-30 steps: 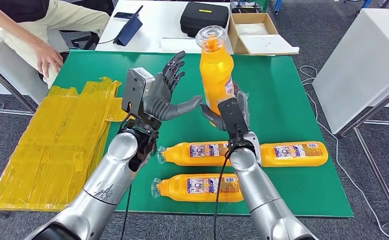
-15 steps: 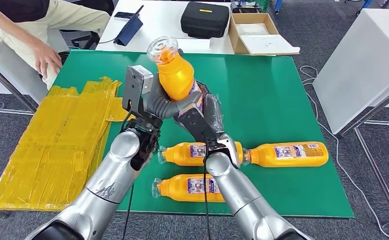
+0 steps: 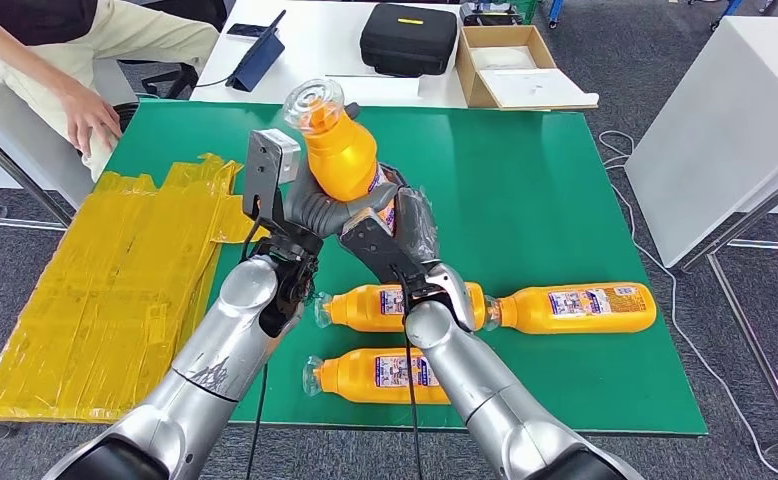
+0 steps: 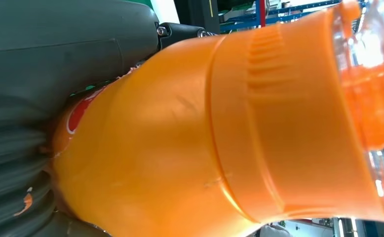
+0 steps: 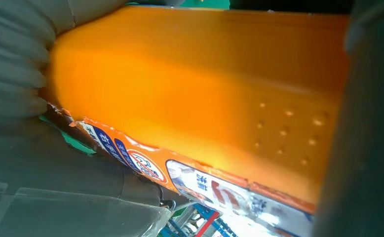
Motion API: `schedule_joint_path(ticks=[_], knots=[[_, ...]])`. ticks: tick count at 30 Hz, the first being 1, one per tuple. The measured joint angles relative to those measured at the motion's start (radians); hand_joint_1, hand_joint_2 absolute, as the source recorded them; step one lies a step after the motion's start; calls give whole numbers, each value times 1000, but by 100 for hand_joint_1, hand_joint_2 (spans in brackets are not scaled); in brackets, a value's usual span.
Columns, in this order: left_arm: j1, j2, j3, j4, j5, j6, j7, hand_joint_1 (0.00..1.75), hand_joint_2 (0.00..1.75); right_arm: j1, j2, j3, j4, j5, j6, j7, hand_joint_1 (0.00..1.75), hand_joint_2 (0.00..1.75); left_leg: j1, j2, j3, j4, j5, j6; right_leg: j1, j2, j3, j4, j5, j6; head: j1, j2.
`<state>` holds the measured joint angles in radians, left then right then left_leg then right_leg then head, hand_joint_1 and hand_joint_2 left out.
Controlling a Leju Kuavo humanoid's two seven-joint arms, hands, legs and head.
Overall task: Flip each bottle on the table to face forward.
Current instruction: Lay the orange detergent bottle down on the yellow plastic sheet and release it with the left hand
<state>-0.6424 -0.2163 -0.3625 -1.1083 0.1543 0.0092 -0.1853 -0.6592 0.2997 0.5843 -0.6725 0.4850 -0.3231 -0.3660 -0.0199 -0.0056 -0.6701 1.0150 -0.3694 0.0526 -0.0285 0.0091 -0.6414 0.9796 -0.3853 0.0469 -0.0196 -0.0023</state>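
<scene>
Upper centre of the head view: I see the raised orange bottle [image 3: 342, 150], clear-capped, tilted toward upper left, its label low on the body, clasped between my left robot hand [image 3: 317, 208] and right robot hand [image 3: 397, 232] above the green counter [image 3: 545, 180].

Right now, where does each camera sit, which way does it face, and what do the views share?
Head view: high on the body, looking forward and down at the green table; both silver arms rise from below, the left hand and right hand holding the raised bottle.
Left wrist view: behind the left hand, close against the raised bottle's neck end.
Right wrist view: behind the right hand, close against the raised bottle's labelled body.
Shared: all three show the raised bottle.
</scene>
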Motion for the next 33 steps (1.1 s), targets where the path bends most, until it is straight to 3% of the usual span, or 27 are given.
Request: schedule_joint_path(ticks=[21, 22, 25, 26, 33], knots=[[6, 2, 4, 13, 15, 0, -6, 0, 175, -9, 0, 23, 32, -1, 8, 1, 175, 175, 0, 0, 0, 0, 0, 0, 0, 0, 0, 0, 0, 0, 0, 0], [9, 3, 5, 15, 19, 0, -9, 25, 175, -9, 0, 29, 38, -2, 8, 1, 175, 175, 0, 0, 0, 0, 0, 0, 0, 0, 0, 0, 0, 0, 0, 0], [22, 8, 7, 17, 32, 0, -24, 155, 175, -9, 0, 45, 54, -6, 8, 1, 175, 175, 0, 0, 0, 0, 0, 0, 0, 0, 0, 0, 0, 0, 0, 0], [26, 9, 8, 17, 37, 2, -31, 174, 175, -9, 0, 51, 58, -9, 8, 1, 175, 175, 0, 0, 0, 0, 0, 0, 0, 0, 0, 0, 0, 0, 0, 0], [45, 12, 21, 12, 73, 43, -66, 175, 175, -14, -1, 78, 77, -91, 11, -1, 175, 175, 0, 0, 0, 0, 0, 0, 0, 0, 0, 0, 0, 0, 0, 0]])
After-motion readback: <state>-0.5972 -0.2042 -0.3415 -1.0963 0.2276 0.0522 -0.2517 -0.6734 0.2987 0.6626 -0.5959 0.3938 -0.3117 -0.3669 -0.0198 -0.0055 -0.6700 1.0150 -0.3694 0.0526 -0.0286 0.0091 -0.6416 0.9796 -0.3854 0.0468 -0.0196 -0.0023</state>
